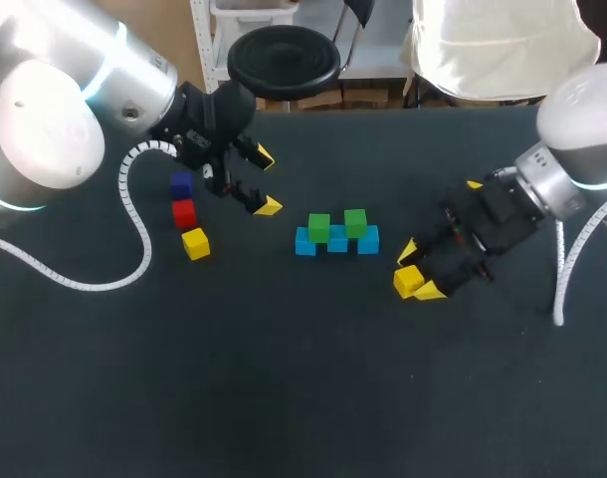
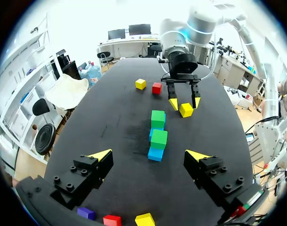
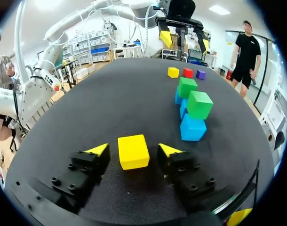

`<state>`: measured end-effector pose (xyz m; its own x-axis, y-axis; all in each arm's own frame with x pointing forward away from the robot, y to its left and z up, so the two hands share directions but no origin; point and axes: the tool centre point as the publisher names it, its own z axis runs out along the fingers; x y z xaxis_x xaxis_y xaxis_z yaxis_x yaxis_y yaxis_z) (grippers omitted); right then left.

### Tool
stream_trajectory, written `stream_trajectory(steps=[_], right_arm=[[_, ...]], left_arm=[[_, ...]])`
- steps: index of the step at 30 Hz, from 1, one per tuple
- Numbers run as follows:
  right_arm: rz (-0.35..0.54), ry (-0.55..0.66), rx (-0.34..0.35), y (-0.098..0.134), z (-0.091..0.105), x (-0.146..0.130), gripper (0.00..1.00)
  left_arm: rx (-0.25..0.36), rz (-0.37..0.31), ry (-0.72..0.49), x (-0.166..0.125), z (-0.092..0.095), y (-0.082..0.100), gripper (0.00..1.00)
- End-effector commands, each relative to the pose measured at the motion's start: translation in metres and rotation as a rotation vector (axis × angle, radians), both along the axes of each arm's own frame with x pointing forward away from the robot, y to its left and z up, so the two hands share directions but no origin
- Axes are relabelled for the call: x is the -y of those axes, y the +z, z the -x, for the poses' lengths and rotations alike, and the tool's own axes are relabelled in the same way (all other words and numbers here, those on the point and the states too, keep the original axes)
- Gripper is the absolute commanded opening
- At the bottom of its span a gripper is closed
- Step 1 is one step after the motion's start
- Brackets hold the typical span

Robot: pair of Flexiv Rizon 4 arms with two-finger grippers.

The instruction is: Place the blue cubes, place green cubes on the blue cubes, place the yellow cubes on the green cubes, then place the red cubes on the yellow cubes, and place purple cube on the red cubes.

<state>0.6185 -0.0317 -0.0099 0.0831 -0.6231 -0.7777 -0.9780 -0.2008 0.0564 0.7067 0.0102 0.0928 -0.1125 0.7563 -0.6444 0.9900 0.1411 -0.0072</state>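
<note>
Table (image 1: pixel 284 398) is plain black. Cubes-wise: light blue cubes (image 1: pixel 337 242), two bright green cubes (image 1: pixel 318 226), a red cube (image 1: pixel 184 212), a dark purple cube (image 1: pixel 181 184), two yellow cubes (image 1: pixel 195 243).

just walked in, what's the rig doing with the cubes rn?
It is stacking cubes by colour. Three blue cubes sit in a row with two green cubes on top. The right gripper is down at the table with a yellow cube between its open fingers, not clamped. The left gripper hangs open and empty near the purple cube, red cube and spare yellow cube.
</note>
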Motion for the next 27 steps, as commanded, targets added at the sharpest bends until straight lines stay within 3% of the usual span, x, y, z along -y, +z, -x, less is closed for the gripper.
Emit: stream_trajectory(steps=[1, 4, 9, 18, 27], right_arm=[[0.007, -0.007, 0.002, -0.003, -0.001, -0.004, 0.46], [0.011, -0.020, 0.020, -0.001, -0.002, -0.005, 0.35], [0.013, -0.041, 0.042, 0.006, 0.000, -0.004, 0.00], [-0.045, -0.154, 0.060, 0.028, 0.012, -0.004, 0.00], [-0.050, -0.124, 0.139, 0.073, 0.007, -0.038, 0.00]], left_arm=[[0.004, 0.006, -0.002, -0.001, 0.001, -0.001, 1.00], [0.004, 0.006, -0.002, -0.001, 0.001, -0.001, 1.00], [0.004, 0.006, -0.002, -0.001, 0.001, -0.001, 1.00], [0.004, 0.006, -0.002, -0.001, 0.001, -0.001, 1.00], [0.004, 0.006, -0.002, -0.001, 0.001, -0.001, 1.00]])
